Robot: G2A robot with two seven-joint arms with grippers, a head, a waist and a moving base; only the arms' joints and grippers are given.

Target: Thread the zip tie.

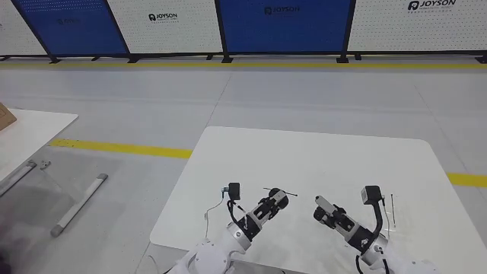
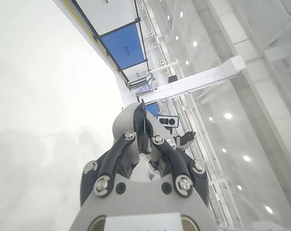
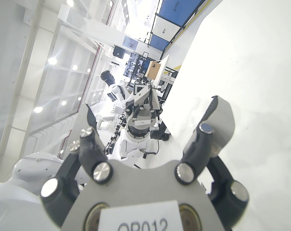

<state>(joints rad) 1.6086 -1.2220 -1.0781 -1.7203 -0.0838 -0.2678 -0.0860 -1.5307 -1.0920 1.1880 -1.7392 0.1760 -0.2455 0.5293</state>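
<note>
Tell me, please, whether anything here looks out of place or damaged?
Nothing stands out: the left gripper is shut on a thin black zip tie, the right gripper is open, and the white table shows no spill.

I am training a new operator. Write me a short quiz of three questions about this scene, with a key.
1. True or false: the right claw is open and empty.
2. Which claw is shut on a zip tie? A) the left claw B) the right claw C) neither
3. Fill in: a loose zip tie lies on the ___ beside the right arm.

Key: 1 true; 2 A; 3 table.
</note>
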